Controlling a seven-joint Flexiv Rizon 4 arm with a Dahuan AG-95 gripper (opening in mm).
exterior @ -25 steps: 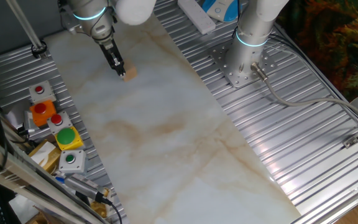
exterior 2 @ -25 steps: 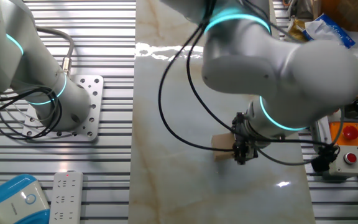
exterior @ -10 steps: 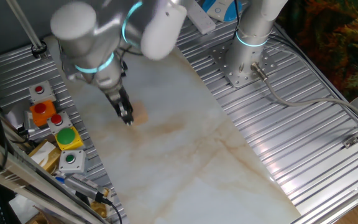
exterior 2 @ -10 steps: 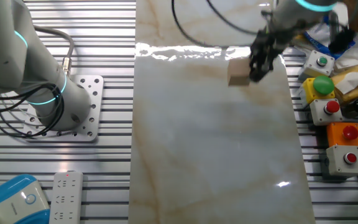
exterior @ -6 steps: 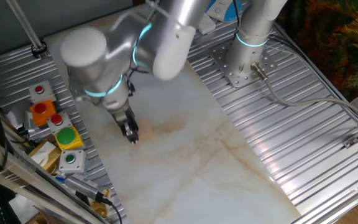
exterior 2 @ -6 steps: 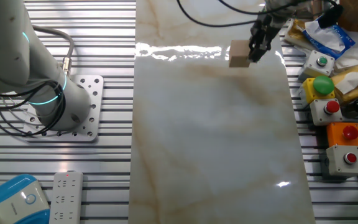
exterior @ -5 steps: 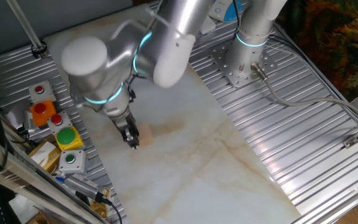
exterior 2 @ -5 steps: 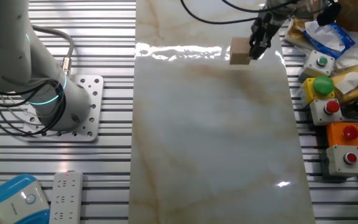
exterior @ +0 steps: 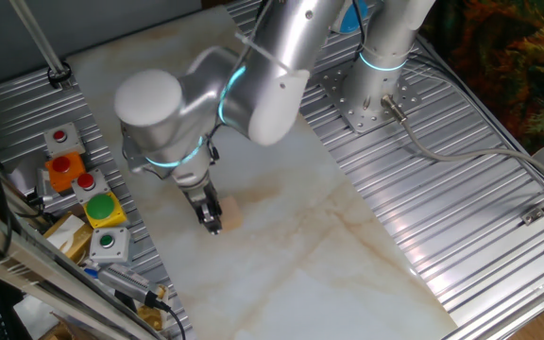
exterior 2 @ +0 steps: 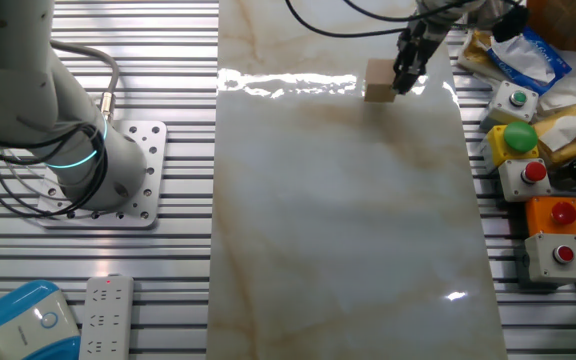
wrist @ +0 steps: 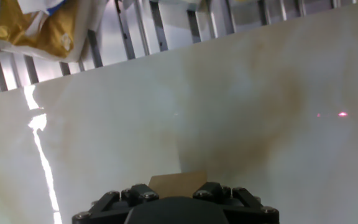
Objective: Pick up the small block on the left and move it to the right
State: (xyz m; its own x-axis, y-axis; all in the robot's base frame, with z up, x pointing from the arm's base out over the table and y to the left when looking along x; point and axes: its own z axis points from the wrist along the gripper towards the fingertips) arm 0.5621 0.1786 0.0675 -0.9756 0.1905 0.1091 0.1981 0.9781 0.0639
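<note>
The small block [exterior: 228, 212] is a light-tan wooden cube held between the fingers of my gripper [exterior: 213, 221], low over the marble slab near the coloured buttons. In the other fixed view the block [exterior 2: 379, 80] hangs at the gripper [exterior 2: 401, 76] near the slab's far edge. In the hand view only the block's top [wrist: 178, 182] shows, between the finger bases at the bottom edge. The gripper is shut on it.
A row of button boxes with red, orange and green buttons [exterior: 102, 206] lines the slab's side, also seen in the other fixed view [exterior 2: 520, 135]. A yellowish box [exterior: 66, 236] and bags [wrist: 42, 25] lie beside them. A second arm's base [exterior: 366, 99] stands on the ribbed table.
The gripper has carried the block along the slab, down past the button boxes in one fixed view and toward the far edge in the other. It stays shut on the block.
</note>
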